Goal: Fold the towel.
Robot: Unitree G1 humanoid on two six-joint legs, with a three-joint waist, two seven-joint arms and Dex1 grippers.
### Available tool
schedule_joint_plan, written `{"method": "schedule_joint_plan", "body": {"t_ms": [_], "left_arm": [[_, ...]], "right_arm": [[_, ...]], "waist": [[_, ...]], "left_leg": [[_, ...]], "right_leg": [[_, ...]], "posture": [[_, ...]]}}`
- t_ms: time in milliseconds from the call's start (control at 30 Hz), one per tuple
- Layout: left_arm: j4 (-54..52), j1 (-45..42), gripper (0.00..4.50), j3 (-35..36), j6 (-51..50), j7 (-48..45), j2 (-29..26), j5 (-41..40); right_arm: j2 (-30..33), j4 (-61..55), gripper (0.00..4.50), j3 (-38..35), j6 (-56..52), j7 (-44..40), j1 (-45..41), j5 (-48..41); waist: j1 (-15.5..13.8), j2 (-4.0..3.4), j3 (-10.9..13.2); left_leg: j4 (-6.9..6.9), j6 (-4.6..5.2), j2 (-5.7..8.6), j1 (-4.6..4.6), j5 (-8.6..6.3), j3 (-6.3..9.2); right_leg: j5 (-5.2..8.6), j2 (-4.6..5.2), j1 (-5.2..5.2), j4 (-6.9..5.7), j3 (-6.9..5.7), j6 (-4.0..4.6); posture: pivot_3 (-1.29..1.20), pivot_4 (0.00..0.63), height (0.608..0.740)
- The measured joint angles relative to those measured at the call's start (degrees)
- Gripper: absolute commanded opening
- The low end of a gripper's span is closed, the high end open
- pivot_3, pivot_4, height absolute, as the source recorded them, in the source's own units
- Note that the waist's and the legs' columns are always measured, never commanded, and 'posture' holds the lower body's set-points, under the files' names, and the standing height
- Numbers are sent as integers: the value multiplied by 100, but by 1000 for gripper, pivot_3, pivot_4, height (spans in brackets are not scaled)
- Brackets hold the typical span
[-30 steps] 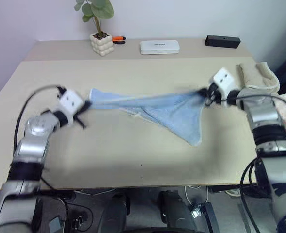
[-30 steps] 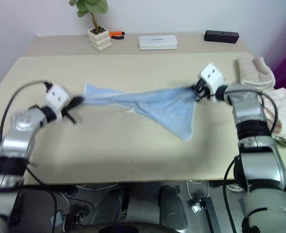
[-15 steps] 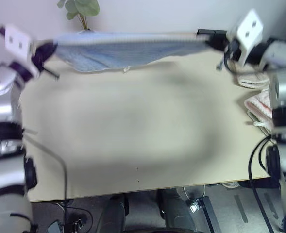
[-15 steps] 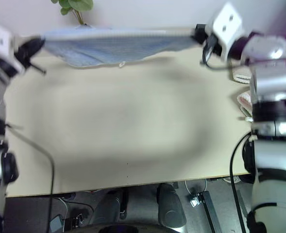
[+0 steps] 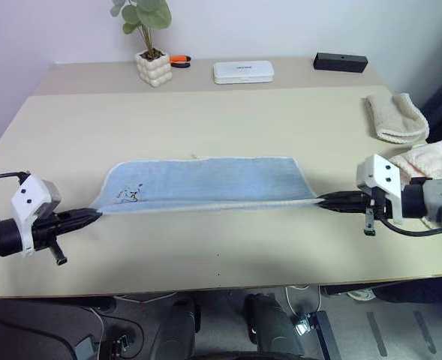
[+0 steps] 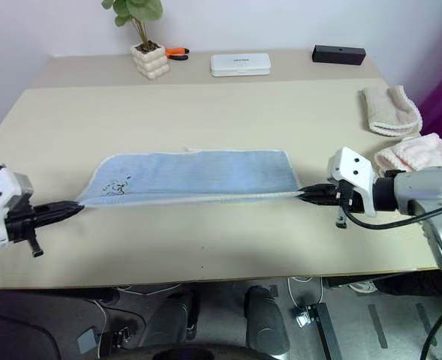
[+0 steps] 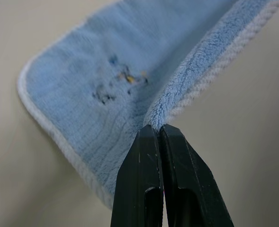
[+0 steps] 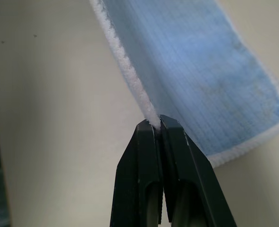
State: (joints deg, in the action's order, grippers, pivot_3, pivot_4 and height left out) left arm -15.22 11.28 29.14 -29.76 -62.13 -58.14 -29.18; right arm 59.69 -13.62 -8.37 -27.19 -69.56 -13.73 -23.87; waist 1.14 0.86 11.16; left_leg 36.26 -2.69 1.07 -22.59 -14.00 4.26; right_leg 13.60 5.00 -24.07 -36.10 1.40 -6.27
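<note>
Both pincers pinch the towel (image 5: 205, 182): the left pincer (image 5: 93, 215) its near-left corner, the right pincer (image 5: 323, 201) its near-right corner. The towel lies stretched between them on the table (image 5: 205, 120), its embroidered figure (image 5: 129, 195) near the left pincer.

My left gripper (image 5: 93, 215) reaches in low from my left side, its two black fingers (image 7: 151, 156) pressed together and pinching one near corner of the towel (image 5: 205, 184). My right gripper (image 5: 324, 201) comes in low from my right side, fingers (image 8: 153, 142) likewise clamped tight on the opposite near corner. Both forearms lie nearly level above the worktop (image 5: 228, 247), pointing inward toward each other with the cloth stretched between them.
</note>
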Motion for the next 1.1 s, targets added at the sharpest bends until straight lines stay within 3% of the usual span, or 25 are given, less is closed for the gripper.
{"method": "schedule_joint_plan", "body": {"t_ms": [100, 233, 467, 733, 767, 867, 1033, 1100], "left_arm": [[248, -382, 0, -210, 152, 69, -11, 161], [1198, -1587, 0, -967, 639, 402, 161, 658], [3743, -3602, 0, -2362, 1654, 607, 880, 1704], [5192, -4384, 0, -2755, 2369, 576, 1175, 2140], [5290, -4427, 286, -2755, 2400, 548, 1200, 2141], [5406, -4498, 1329, -2754, 2402, 530, 1208, 2142], [5554, -4531, 3730, -2580, 2404, 879, 1244, 2117], [5620, -4624, 3730, -2364, 2392, 1131, 1343, 2045]], "right_arm": [[-171, 274, 85, 180, 168, 224, -333, 198], [-669, 1110, 85, 759, 681, 630, -1112, 786], [-1557, 3457, 85, 1596, 1702, 900, -2484, 1745], [-2131, 5196, 85, 1846, 2581, 1055, -3240, 2272], [-2158, 5340, 23, 1846, 2664, 1069, -3290, 2303], [-2228, 5593, 880, 1844, 2790, 1107, -3386, 2362], [-2252, 5914, 3296, 1791, 2964, 1387, -3508, 2468], [-2251, 5995, 3296, 1743, 3040, 1503, -3539, 2502]], "waist": [[-5, 0, 0], [-14, 2, -1], [11, 2, -2], [20, 2, -2], [20, 2, -2], [21, 2, -2], [21, 2, -2], [20, 2, -2]], "left_leg": [[0, 0, 0, 10, 0, -2], [-1, -1, 1, 12, 0, -3], [-5, -1, 6, 10, 1, -3], [-8, -1, 5, 5, 1, -3], [-9, -1, 5, 5, 1, -3], [-8, -1, 5, 5, 1, -2], [-8, -1, 5, 5, 1, -1], [-7, -1, 5, 5, 1, 0]], "right_leg": [[0, -1, 8, 0, 0, 0], [-11, -1, 15, 5, 0, -19], [-15, 0, 5, -3, -1, -22], [-15, 0, -5, -9, 0, -22], [-15, -1, -5, -9, 0, -22], [-15, 0, -5, -11, 0, -22], [-15, 0, -5, -12, 0, -22], [-15, 0, -5, -13, 0, -22]], "posture": [[0, 150, 738], [0, 150, 738], [0, 150, 738], [0, 150, 738], [0, 150, 738], [0, 150, 738], [0, 150, 738], [0, 150, 738]]}}
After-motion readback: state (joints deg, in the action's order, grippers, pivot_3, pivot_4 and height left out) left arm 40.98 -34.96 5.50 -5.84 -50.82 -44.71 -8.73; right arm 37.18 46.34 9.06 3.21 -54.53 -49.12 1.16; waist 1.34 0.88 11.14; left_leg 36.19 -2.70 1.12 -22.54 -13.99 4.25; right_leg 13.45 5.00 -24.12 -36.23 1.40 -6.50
